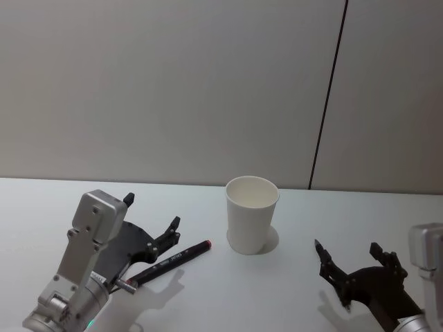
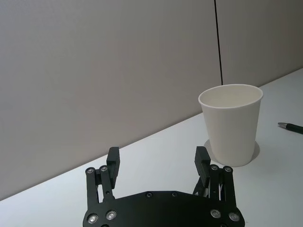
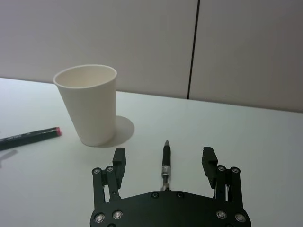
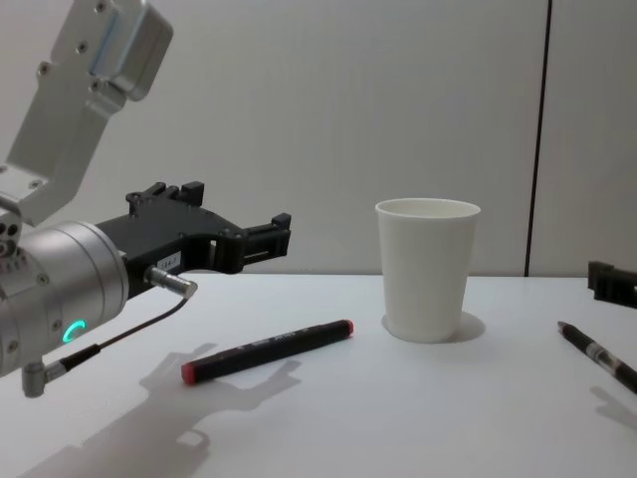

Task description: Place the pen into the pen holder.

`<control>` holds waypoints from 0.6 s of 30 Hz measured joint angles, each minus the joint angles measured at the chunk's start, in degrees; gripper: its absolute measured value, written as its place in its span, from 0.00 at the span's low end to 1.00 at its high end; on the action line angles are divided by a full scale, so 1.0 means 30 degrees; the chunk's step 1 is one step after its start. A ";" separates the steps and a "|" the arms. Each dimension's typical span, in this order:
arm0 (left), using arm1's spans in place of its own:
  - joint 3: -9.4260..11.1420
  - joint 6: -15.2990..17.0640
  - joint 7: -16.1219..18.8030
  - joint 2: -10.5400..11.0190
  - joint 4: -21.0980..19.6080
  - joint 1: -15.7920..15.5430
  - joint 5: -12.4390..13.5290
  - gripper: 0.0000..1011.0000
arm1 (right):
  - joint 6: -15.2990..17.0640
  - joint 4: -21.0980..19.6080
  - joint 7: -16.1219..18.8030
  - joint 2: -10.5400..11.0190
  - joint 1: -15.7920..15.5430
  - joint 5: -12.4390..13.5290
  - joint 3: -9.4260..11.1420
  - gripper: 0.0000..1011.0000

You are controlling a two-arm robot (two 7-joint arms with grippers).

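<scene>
two pens are recorded lying flat on the white table (image 1: 277, 304), both outside the pen holder (image 1: 252, 214), which stands upright near the middle of the table. a black red-tipped pen (image 1: 169, 261) is found to the left of the pen holder, near it but not touching, with the red end turned toward it. the left gripper (image 1: 152, 211) is held above the other end of this pen, clear of the table, its jaws spread wide and holding nothing. a second pen (image 4: 597, 356), black with a silver section, is found to the right of the pen holder and well apart from the first. the right gripper (image 3: 164, 153) is positioned low over it with jaws spread; in the right wrist view the second pen is seen between the two fingers (image 3: 119, 158), touched by neither. both grippers are kept apart from the pen holder.
</scene>
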 joint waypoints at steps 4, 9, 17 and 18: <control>0.0001 0.0000 0.0000 0.0000 0.0000 0.0000 0.0000 0.99 | 0.0969 -0.0185 -0.0488 -0.0201 0.0087 -0.0239 -0.0060 0.99; 0.0001 0.0000 0.0000 -0.0001 0.0001 0.0001 0.0000 0.99 | 0.2057 -0.0302 -0.0994 -0.0449 0.0320 -0.0496 -0.0179 0.99; 0.0000 0.0000 -0.0001 -0.0001 0.0000 0.0001 0.0001 0.99 | 0.4015 -0.0156 -0.1724 -0.0955 0.1042 -0.0887 -0.0391 0.99; 0.0000 0.0001 0.0000 -0.0001 0.0000 0.0001 0.0001 0.99 | 0.4187 -0.0121 -0.1778 -0.0998 0.1112 -0.0918 -0.0405 0.99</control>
